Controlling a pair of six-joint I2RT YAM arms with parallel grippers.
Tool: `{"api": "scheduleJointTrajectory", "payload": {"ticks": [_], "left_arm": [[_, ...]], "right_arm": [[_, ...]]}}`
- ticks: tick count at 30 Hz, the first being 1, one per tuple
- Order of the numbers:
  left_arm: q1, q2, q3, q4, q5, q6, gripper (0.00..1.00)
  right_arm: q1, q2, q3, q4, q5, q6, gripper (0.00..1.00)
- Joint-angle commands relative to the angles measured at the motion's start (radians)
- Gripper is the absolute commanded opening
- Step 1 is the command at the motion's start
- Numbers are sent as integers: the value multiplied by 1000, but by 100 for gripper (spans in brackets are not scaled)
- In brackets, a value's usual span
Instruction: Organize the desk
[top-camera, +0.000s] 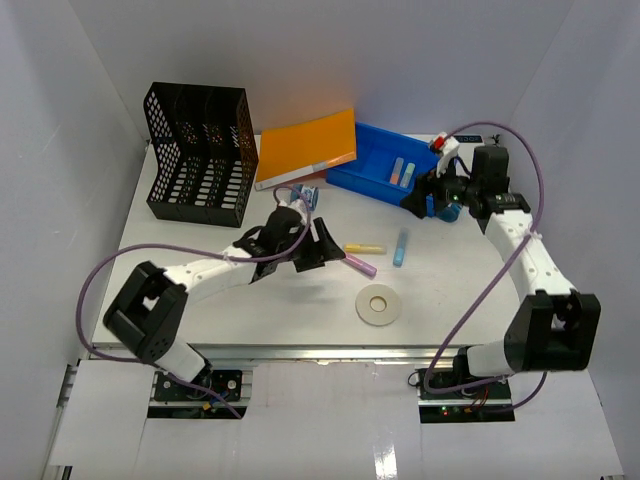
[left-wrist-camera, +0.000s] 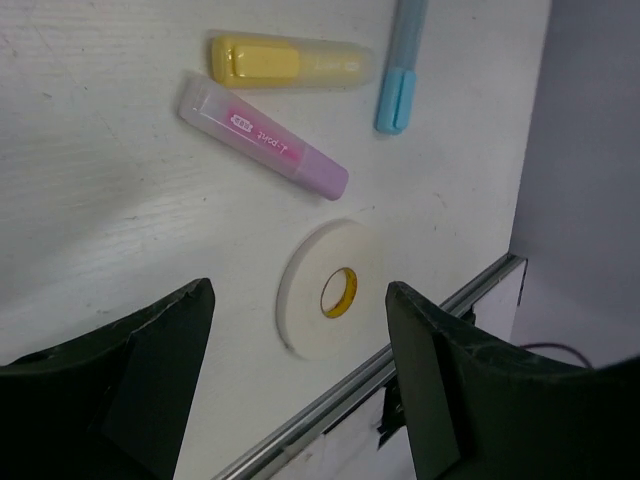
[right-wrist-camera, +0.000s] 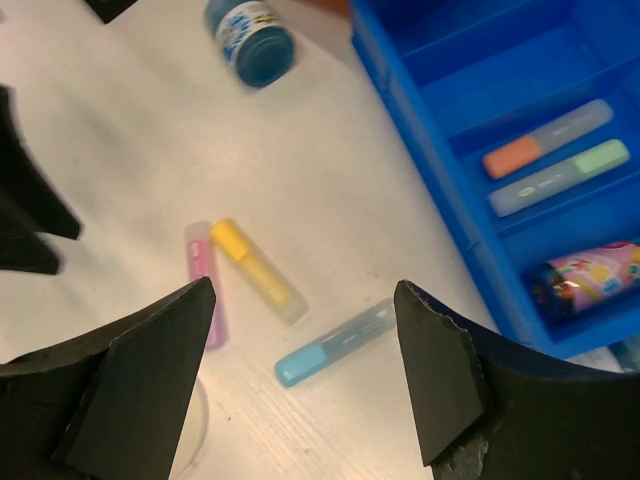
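**Top view.** Table (top-camera: 470, 290): white, under both arms, rail along the near edge.
- Far left: black file rack (top-camera: 200, 150), with an orange notebook (top-camera: 305, 148) beside it.
- Far right of centre: blue tray (top-camera: 352, 180).
- Loose at centre: yellow highlighter (top-camera: 363, 247), pink highlighter (top-camera: 361, 265), blue highlighter (top-camera: 400, 247), tape roll (top-camera: 379, 305).
- Left hand (top-camera: 322, 245): just beside the pink highlighter.
- Right hand (top-camera: 428, 195): at the tray's near corner.

**Left wrist view.** Left hand released, jaws wide and empty. The tape roll lies below the gap, with the pink highlighter beyond it.

**Right wrist view.** Right hand released, holding nothing, above the three loose highlighters. Two highlighters already lie in one tray compartment.

**Handling note.** The likely step is moving a loose highlighter to the tray.
- Set the jaws across one barrel only, since pink and yellow lie close together.
- Descend straight and close at mid-length.
- Keep the arms apart.
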Motion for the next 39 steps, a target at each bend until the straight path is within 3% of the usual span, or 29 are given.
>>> {"api": "scheduleJointTrajectory", "payload": {"ticks": [1,6,11,24,33,39], "left_arm": [[-81,152,251,-300,-106,-238,80],[-150,334,503,-557,-275,-332,74],[-176,509,709,-780,-328,-368,74],[-188,766,1064,-1047,-444,-342,63],[-189,708,915,-1017,-479,-294,44],[-189,611,796,-949,-505,-223,24]], "right_arm": [[-9,-92,-236,1,-80,-84,79],[-127,-202,-292,26,-174,-59,80],[-187,-217,-303,13,-230,-39,80],[-224,-238,-300,1,-283,-32,79],[-245,-230,-301,-10,-306,-34,79],[-252,-217,-303,-15,-318,-36,79]]}}
